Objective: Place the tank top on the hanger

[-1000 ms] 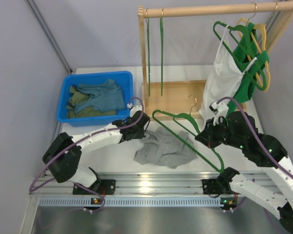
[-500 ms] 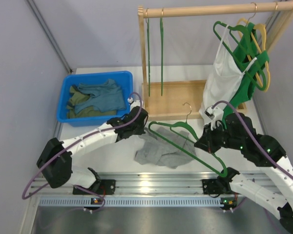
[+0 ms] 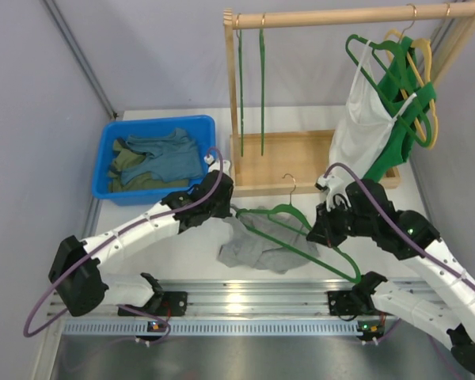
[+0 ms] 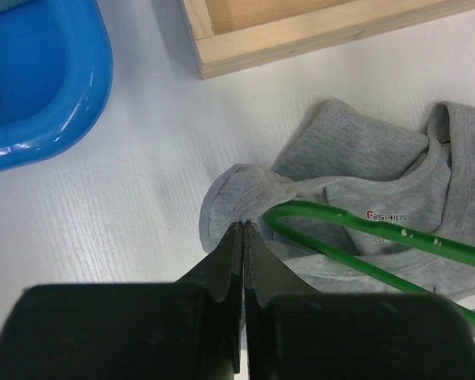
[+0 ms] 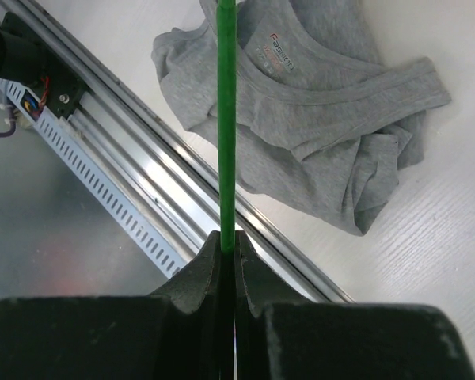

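The light grey tank top [image 3: 257, 247] lies crumpled on the white table between my arms. My left gripper [image 3: 226, 210] is shut on a fold at its upper left edge, seen up close in the left wrist view [image 4: 244, 226], where the tank top [image 4: 356, 170] spreads to the right. My right gripper [image 3: 326, 232] is shut on the thin green hanger [image 3: 283, 209] with the gold hook. It holds the hanger over the tank top, its left tip [image 4: 279, 215] beside the pinched fold. In the right wrist view my right gripper [image 5: 228, 236] clamps the hanger bar [image 5: 227, 119] above the tank top [image 5: 317, 119].
A blue bin [image 3: 111, 134] with teal and olive clothes stands at the back left. The wooden rack [image 3: 285, 162] stands behind, with a white tank top [image 3: 358, 131] on a thick green hanger and a yellow hanger [image 3: 424, 59]. A metal rail [image 3: 245, 297] runs along the near edge.
My right gripper has carried the hanger left and down, over the tank top. My left gripper has moved up with the pinched fold, drawing the fabric up toward the hanger's tip.
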Robot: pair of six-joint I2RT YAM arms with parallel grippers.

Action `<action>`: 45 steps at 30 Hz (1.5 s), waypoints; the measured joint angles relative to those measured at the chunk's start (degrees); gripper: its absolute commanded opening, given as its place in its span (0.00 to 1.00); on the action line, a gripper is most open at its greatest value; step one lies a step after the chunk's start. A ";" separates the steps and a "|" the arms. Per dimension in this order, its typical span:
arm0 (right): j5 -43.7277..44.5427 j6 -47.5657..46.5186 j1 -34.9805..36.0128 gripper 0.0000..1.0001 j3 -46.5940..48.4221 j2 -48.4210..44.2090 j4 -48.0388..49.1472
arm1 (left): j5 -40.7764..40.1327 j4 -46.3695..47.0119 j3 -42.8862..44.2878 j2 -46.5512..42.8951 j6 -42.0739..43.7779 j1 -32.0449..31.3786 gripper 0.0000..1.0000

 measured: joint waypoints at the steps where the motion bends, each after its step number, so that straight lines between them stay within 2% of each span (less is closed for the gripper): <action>1: -0.48 -0.15 0.00 0.00 -0.33 0.02 0.52 | 0.11 -0.31 0.20 -0.24 0.20 0.02 0.00; 11: -4.57 -0.68 0.13 0.00 -2.14 -2.45 4.85 | 2.86 -3.37 5.57 -3.06 2.89 -0.70 0.00; 23: -3.13 -0.13 0.44 0.00 -10.01 -7.43 15.06 | 4.20 -9.03 12.33 -4.92 3.76 -5.62 0.00; 36: -4.57 0.83 2.47 0.00 -13.79 -9.62 21.38 | 0.44 -14.21 15.37 -5.42 3.58 -8.39 0.00; 45: -3.72 2.08 7.04 0.00 -14.78 -9.09 25.14 | -1.27 -16.26 16.85 -6.43 3.19 -9.53 0.00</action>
